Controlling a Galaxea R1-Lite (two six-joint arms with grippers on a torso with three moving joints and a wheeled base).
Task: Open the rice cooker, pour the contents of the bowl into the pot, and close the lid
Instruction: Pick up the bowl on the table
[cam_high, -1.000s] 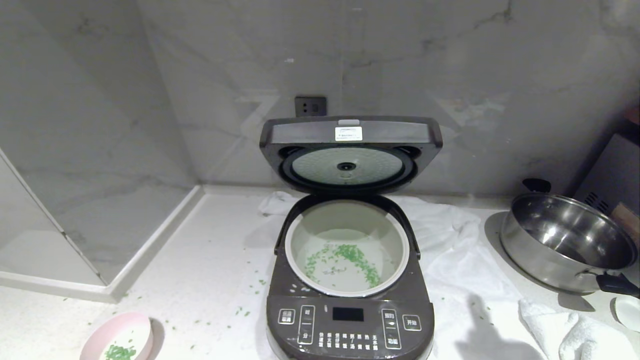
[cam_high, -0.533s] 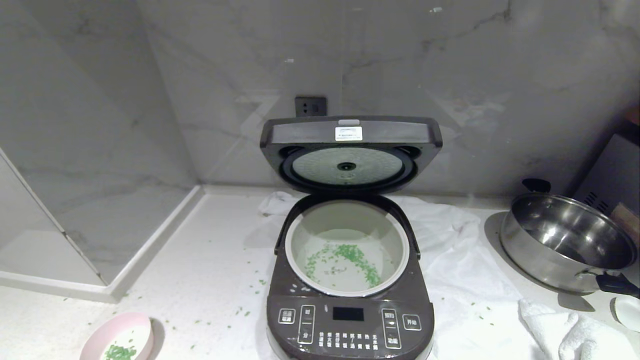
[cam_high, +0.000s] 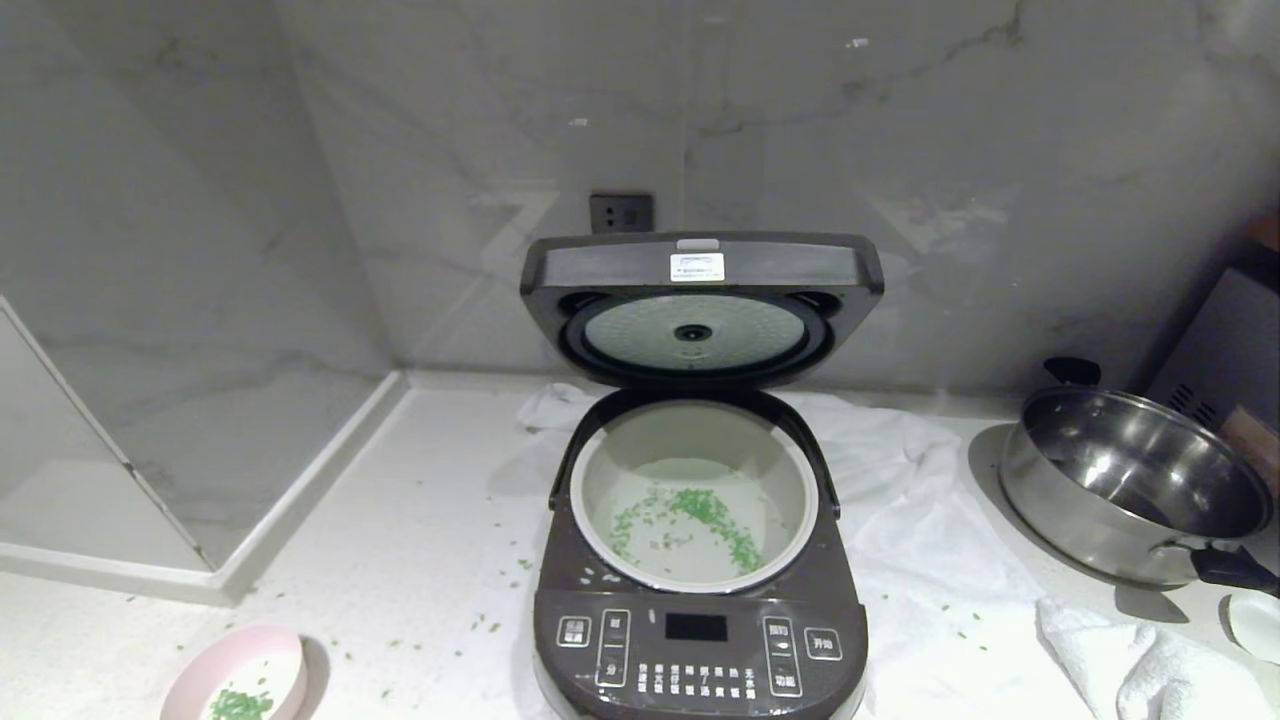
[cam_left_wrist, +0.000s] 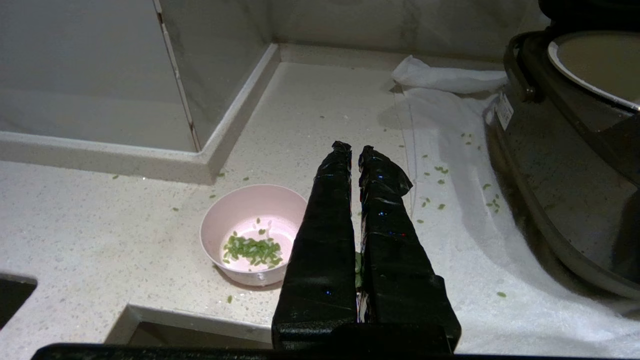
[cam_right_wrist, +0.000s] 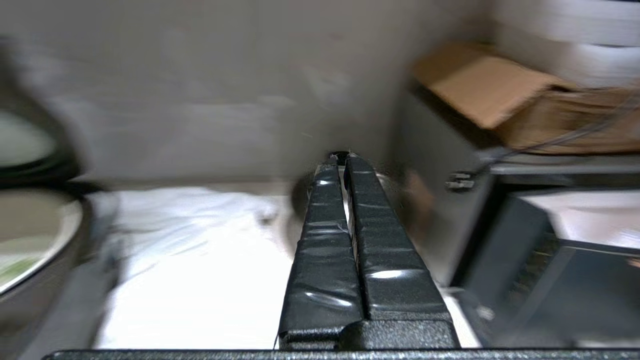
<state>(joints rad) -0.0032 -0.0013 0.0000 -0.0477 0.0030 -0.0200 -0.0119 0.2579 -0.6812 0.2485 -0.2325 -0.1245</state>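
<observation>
Countertop: bowl (cam_left_wrist: 253, 234) sits just beside the left gripper (cam_left_wrist: 355, 150), jaws closed.

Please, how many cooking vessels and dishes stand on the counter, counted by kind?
Rice cooker: 1
Steel pan: 1
Pink bowl: 1
Small white dish: 1
Total: 4

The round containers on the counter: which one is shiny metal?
The steel pan right of the rice cooker; the bowl is pink, the pot whitish.
</observation>
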